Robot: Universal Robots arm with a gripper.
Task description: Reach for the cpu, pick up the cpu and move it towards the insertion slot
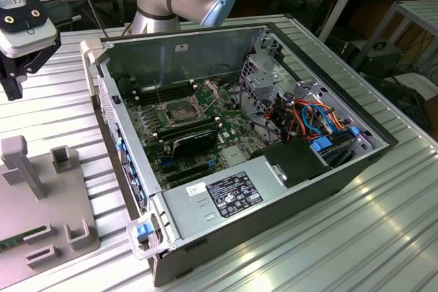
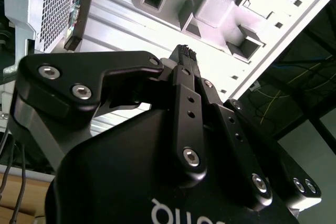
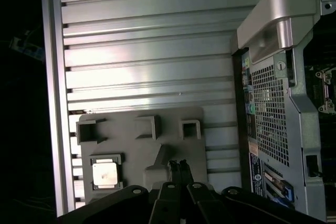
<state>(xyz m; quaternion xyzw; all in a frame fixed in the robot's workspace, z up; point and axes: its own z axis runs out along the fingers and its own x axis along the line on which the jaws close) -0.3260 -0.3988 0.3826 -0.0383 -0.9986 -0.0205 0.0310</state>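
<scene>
The cpu (image 3: 104,173), a small pale square chip, lies in a square holder on the grey fixture plate (image 3: 137,153) in the first wrist view. My gripper (image 3: 179,164) hangs above the plate, off to one side of the cpu and not touching it. Its two black fingers are pressed together with nothing between them, which also shows in the second wrist view at the gripper (image 2: 184,52). In the exterior view the gripper (image 1: 14,83) is high at the far left, above the table. The insertion slot (image 1: 179,110), a silver-framed square socket, sits on the motherboard inside the open computer case (image 1: 179,52).
The fixture plate (image 1: 41,200) at the exterior view's lower left carries upright posts and brackets and a green memory stick (image 1: 14,241). The case's perforated rear panel (image 3: 269,119) stands between plate and socket. Cables, a drive cage and a power supply (image 1: 226,193) fill the case.
</scene>
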